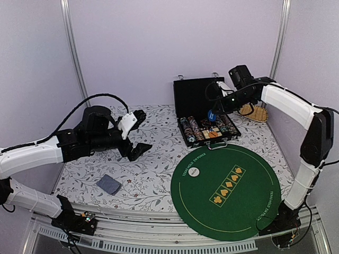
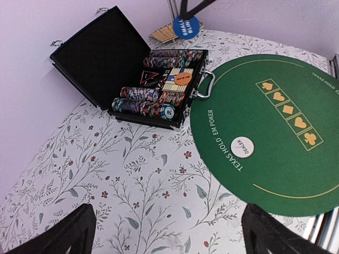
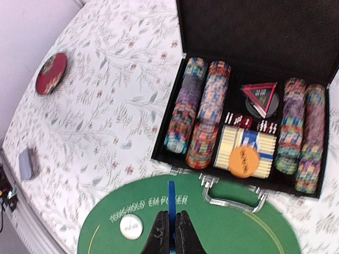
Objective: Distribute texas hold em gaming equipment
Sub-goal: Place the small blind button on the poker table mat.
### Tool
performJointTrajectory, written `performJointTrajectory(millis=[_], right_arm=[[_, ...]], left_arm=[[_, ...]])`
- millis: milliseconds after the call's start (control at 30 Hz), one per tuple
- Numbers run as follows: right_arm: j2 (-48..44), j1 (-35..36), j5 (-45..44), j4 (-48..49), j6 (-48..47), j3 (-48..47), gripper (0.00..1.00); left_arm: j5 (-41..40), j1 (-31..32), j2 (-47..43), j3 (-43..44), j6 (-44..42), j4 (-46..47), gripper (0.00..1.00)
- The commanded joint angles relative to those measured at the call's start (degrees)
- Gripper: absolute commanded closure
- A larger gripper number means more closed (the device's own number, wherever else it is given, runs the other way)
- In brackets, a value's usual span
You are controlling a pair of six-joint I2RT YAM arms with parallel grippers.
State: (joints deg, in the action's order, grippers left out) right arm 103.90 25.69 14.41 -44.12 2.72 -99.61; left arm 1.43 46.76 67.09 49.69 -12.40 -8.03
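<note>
My right gripper (image 3: 171, 216) is shut on a blue marker disc (image 3: 171, 198), seen edge-on and held in the air over the near edge of the open black case (image 1: 197, 95). In the left wrist view the same blue disc (image 2: 186, 26) hangs beyond the case. A white dealer disc (image 1: 194, 171) lies on the green poker mat (image 1: 238, 206). An orange disc (image 3: 243, 161) rests on cards in the case, beside rows of striped chips (image 3: 183, 114). A blue-grey card deck (image 1: 108, 184) lies on the floral cloth. My left gripper (image 1: 140, 132) hovers open over the cloth with nothing in it.
A red round dish (image 3: 51, 73) sits on the cloth at the far left of the right wrist view. A woven tan basket piece (image 1: 256, 111) lies right of the case. The case's silver handle (image 3: 233, 197) overhangs the mat. The table's front rail (image 1: 159, 241) runs below.
</note>
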Motion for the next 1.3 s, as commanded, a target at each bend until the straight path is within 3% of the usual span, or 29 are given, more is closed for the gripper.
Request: performJointTrajectory(millis=[0, 233, 633, 900, 1267], right_arm=[[-6.46, -0.07, 4.32, -5.81, 1.03, 10.58, 0.98], [-17.43, -0.9, -1.0, -6.34, 5.79, 24.96, 0.98], [-34.33, -1.45, -2.9, -7.67, 17.84, 44.98, 0.98], [-38.8, -1.87, -10.97, -10.49, 21.18, 49.07, 0.98], [-42.76, -2.22, -10.62, -9.25, 23.52, 53.27, 0.98]], left_arm=[[-0.14, 0.24, -0.55, 0.14, -0.2, 0.06, 0.02], [-0.6, 0.21, -0.99, 0.23, -0.02, 0.18, 0.02], [-0.97, 0.78, -1.22, 0.57, 0.71, 0.18, 0.02], [-1.92, 1.16, -0.54, 0.49, 0.71, 0.23, 0.02], [-5.13, 1.27, 0.43, -0.5, -0.45, 1.18, 0.02]])
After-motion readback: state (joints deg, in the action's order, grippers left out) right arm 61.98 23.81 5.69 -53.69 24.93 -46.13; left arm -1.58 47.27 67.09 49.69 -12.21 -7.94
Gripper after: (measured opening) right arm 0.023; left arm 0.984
